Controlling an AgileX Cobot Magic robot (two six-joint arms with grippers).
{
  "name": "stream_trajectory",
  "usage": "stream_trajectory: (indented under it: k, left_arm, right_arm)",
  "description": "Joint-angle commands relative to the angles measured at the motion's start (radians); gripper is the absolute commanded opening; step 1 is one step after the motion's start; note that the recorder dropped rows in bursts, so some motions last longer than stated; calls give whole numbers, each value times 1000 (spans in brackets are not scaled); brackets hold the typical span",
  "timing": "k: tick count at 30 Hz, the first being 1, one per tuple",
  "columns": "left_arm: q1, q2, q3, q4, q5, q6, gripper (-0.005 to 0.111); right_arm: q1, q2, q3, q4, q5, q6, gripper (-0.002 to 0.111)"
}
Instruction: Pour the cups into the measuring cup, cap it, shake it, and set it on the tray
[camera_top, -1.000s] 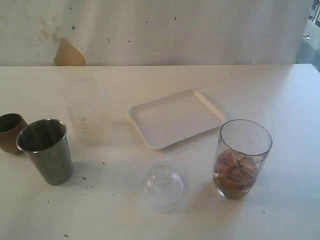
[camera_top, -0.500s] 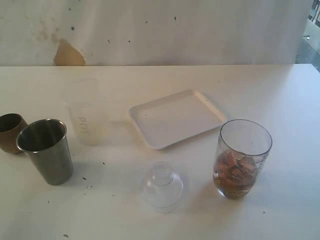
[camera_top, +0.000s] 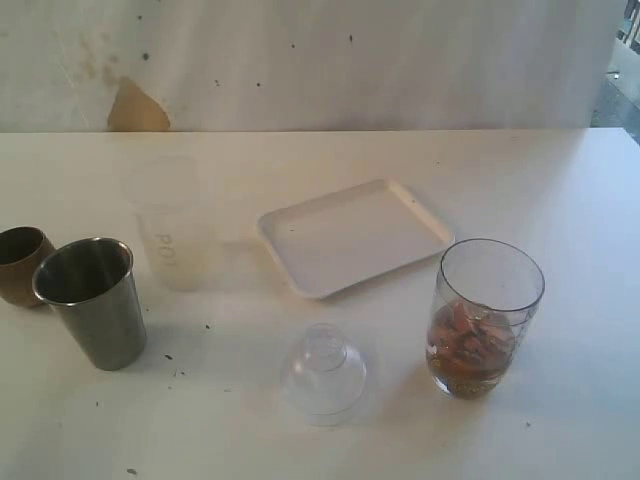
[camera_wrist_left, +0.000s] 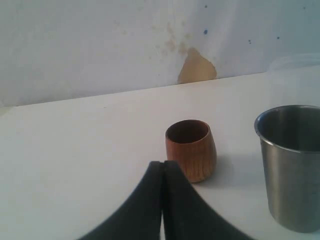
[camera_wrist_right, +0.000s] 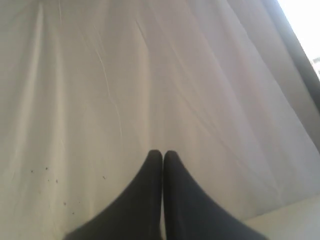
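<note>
The white table (camera_top: 560, 180) carries a brown cup (camera_top: 20, 264) beside a steel tumbler (camera_top: 92, 302), a frosted cup (camera_top: 172, 228), a tray (camera_top: 355, 236) mid-table, a domed lid (camera_top: 325, 376) and the measuring cup (camera_top: 486, 316).

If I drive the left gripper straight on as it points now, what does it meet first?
Either the small brown cup or the backdrop; the cup is ahead of the shut left gripper and slightly off its line, but depth is unclear, so I can't tell whether it would meet the cup or pass it.

White table (camera_top: 560, 180), stained backdrop (camera_top: 400, 60) — brown patch (camera_top: 135, 108)

Brown cup (camera_top: 18, 265) edge-cropped; steel tumbler (camera_wrist_left: 292, 170) cropped wrist-view.
</note>
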Motion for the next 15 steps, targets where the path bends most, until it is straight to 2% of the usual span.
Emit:
stream_trajectory:
  k: [1,3,7,8,11,15]
  left_arm:
    - [-4,-3,5,6,2,-1,0]
    - [-4,-3,5,6,2,-1,0]
    - [-4,-3,5,6,2,-1,0]
    - [-4,-3,5,6,2,-1,0]
    - [-4,-3,5,6,2,-1,0]
    - [-4,-3,5,6,2,-1,0]
  right_arm:
    - [-5,-3,-82,-125,92,13,3]
    - [-5,28,-145,-174,142,15,14]
    - [-5,148,-319,-237,229,0,46]
    - [-5,180,-360,-258,264,0,51]
    - [-5,311,-531,-292,440,-24,57]
    - [-5,513,-757,-235,766,-230,57]
